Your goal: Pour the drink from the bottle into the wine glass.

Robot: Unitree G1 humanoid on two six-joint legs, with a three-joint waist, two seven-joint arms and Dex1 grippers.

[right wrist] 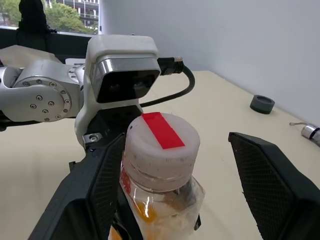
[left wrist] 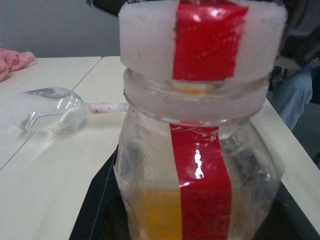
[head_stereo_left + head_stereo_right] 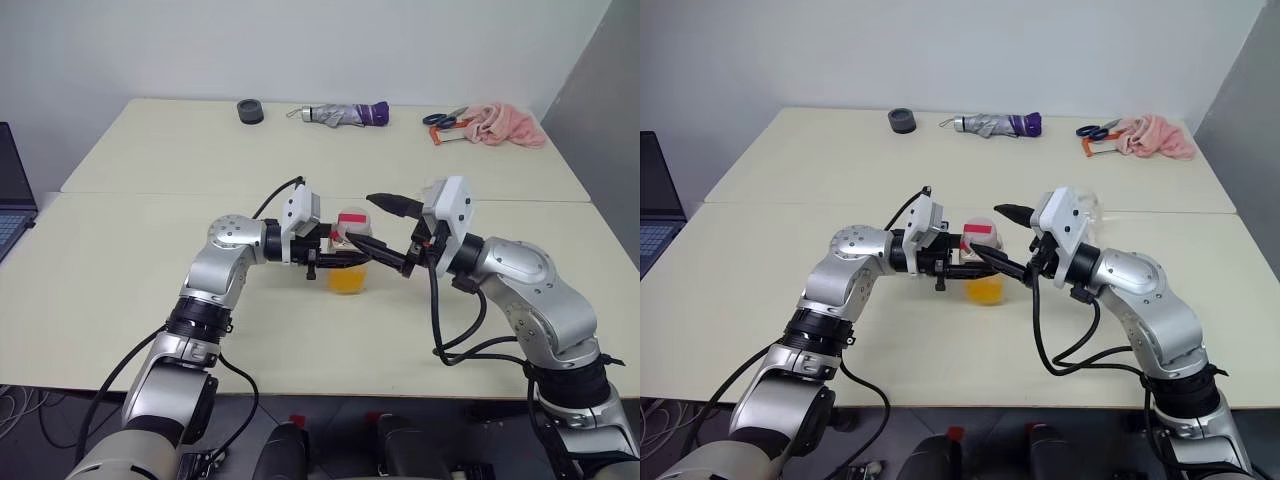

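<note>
Clear wine glass [image 2: 50, 109] toppled, wrist-view.

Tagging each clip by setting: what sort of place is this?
Probably an office or lab room: pale tables pushed together against a bare white wall, a laptop at the edge.

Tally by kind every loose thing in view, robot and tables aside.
bottle: 1
wine glass: 1
folded umbrella: 1
scissors: 1
small orange tool: 1
pink cloth: 1
dark ring: 1
laptop: 1
Total: 8
</note>
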